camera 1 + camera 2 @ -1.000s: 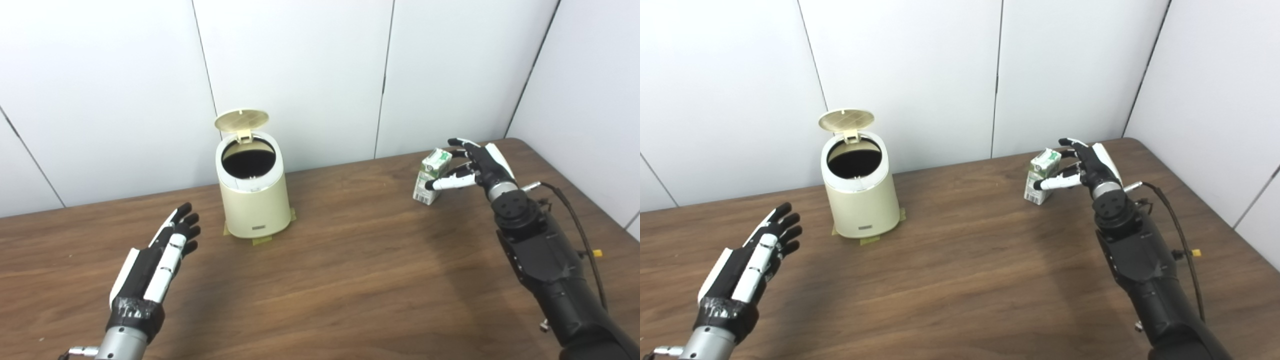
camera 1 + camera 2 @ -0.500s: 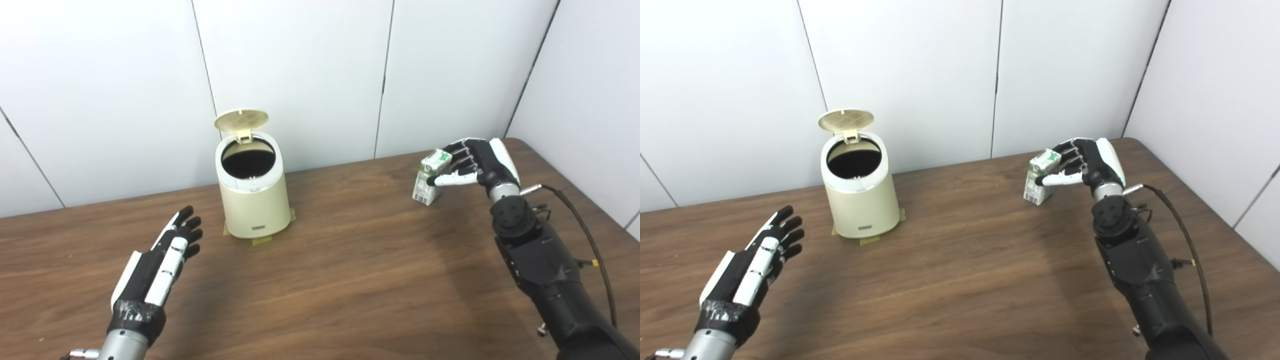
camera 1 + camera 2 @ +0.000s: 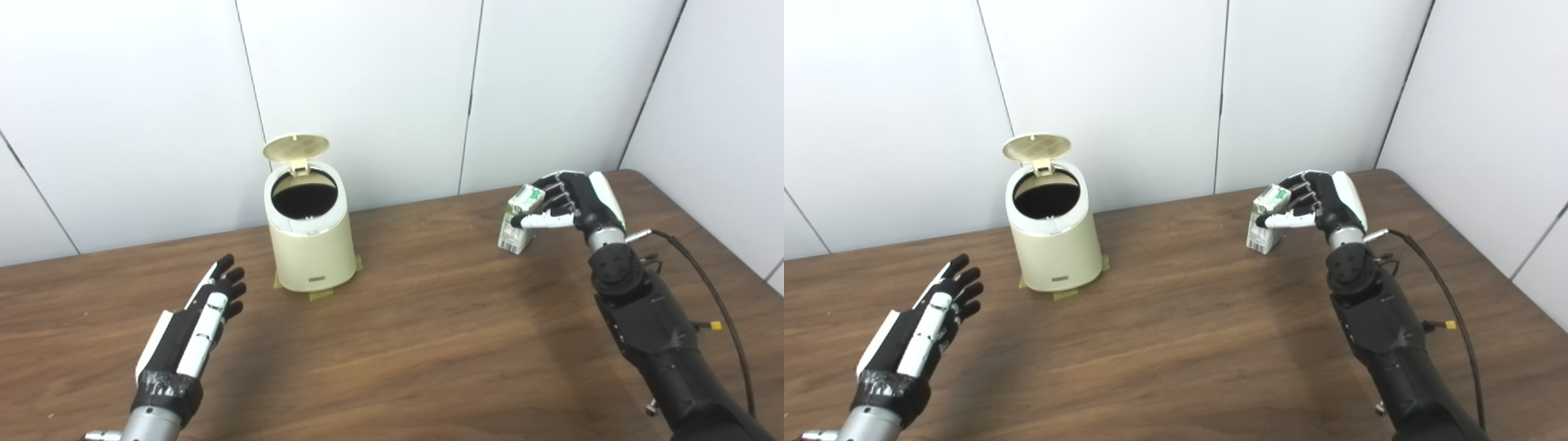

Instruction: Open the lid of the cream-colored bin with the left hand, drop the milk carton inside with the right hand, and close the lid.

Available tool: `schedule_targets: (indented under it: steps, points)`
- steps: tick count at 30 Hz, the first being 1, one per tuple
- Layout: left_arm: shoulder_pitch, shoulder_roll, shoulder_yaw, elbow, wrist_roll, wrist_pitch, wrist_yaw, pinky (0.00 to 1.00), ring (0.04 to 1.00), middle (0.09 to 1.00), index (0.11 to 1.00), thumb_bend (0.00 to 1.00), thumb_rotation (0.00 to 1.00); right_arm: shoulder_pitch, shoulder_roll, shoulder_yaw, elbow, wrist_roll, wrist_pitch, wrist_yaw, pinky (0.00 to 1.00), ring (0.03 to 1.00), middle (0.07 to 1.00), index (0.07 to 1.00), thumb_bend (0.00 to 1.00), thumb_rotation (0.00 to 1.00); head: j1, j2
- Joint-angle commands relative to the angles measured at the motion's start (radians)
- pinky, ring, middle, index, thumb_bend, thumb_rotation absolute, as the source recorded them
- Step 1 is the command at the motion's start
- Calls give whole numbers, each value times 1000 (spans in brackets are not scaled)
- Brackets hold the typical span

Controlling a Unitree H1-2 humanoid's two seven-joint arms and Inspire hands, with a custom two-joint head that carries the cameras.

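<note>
Right hand (image 3: pixel 572 202), black and white with jointed fingers: closed around the upper part of the small green-and-white cardboard milk carton (image 3: pixel 514 231), thumb across the near face and fingers behind the far right side. Carton upright, leaning slightly; whether its base rests on the table or has cleared it cannot be told. Grip sits high on the carton, judged to leave the body free to hang down into an opening when released.

Left hand (image 3: pixel 196 321), same make, with dark tape at the wrist: holds nothing, fingers straight and apart, palm turned inward, low over the table in front of and to the left of the bin, well apart from it. Judged to be waiting clear of the carry path until the lid needs closing.

Cream-colored round plastic bin (image 3: pixel 312 251): stands near the back of the brown wood-grain table (image 3: pixel 429 343), close to the white panelled wall (image 3: pixel 367 86). Strips of tan tape (image 3: pixel 321 294) show at its foot, apparently to keep it from sliding.

Cream-colored round hinged lid (image 3: pixel 296 147): raised upright behind the dark mouth, so the opening step reads as done.

Carton position: right rear of the table, well apart from the bin. Steps outstanding: carry, drop, close.
</note>
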Motion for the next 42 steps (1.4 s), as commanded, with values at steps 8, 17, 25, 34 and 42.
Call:
schedule_targets:
  steps: [8, 17, 25, 34, 42]
  points:
    - [-28, -1, 10, -30, -11, -6, 5, 947, 946, 959, 1000, 450, 864, -49, 0, -6, -9, -48, -66, -109, 336, 393, 506, 511, 524, 3, -2, 1]
    - [-26, -3, 11, -27, -12, -6, 8, 942, 942, 955, 1000, 444, 856, -43, 9, -16, -16, -65, -77, -166, 315, 399, 503, 487, 498, 0, 6, -3]
    - [-15, -7, 13, -27, -10, -10, 12, 938, 937, 949, 990, 459, 841, -16, 68, -30, -200, -110, -37, -238, 274, 400, 526, 510, 492, 0, 28, -9]
    - [22, -41, 14, -15, -9, -35, 21, 946, 934, 946, 996, 401, 836, 23, 134, 45, -494, -198, -58, -187, 327, 414, 504, 479, 500, 0, 53, -18]
    - [40, -67, 8, -9, 3, -52, 40, 945, 933, 942, 982, 407, 851, 6, 171, 120, -587, -255, -93, -134, 384, 414, 511, 492, 503, 0, 96, -29]
